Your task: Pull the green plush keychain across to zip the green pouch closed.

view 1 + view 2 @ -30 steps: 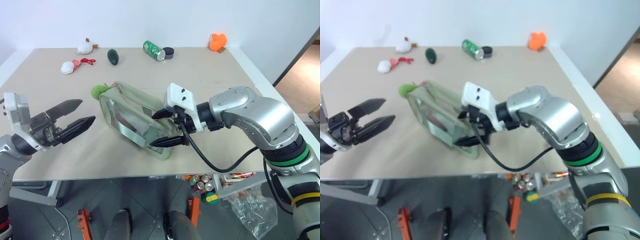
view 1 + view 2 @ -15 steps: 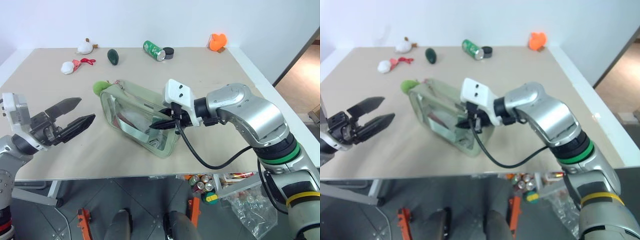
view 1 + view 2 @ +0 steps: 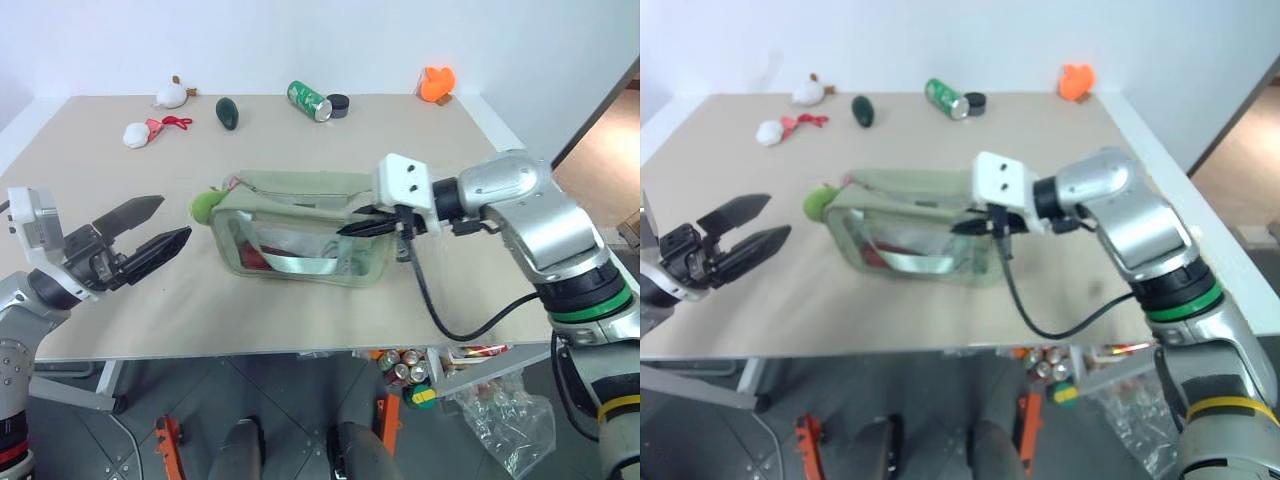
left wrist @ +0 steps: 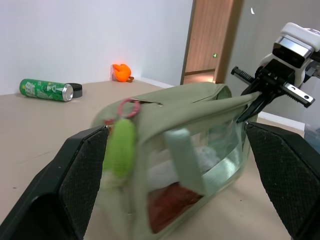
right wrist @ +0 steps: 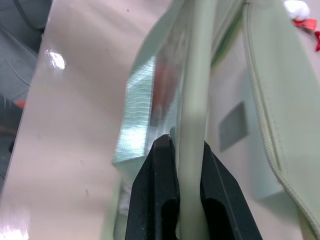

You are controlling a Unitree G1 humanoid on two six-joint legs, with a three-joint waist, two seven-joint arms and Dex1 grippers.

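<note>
The green pouch [image 3: 300, 238] stands across the middle of the table, its clear panel facing me. The green plush keychain [image 3: 205, 207] hangs on a pink cord at the pouch's left end. My right gripper [image 3: 358, 226] is shut on the top fabric edge at the pouch's right end; in the right wrist view the black fingers [image 5: 162, 190] pinch that pale green edge [image 5: 194, 100]. My left gripper [image 3: 172, 222] hovers open just left of the keychain, apart from it. In the left wrist view the keychain [image 4: 121, 146] and pouch [image 4: 200, 130] lie between its spread fingers.
Along the table's far side lie a green can [image 3: 307, 100], a black lid [image 3: 337, 103], an orange toy [image 3: 435, 83], a dark green avocado toy [image 3: 226, 112] and two white plush toys [image 3: 172, 95] [image 3: 135, 134]. The table's front edge [image 3: 300, 345] runs close below the pouch.
My right gripper shut on the pouch's right end and pulled it to the right, swinging the pouch from slanted to lying straight across. The left arm stayed still.
</note>
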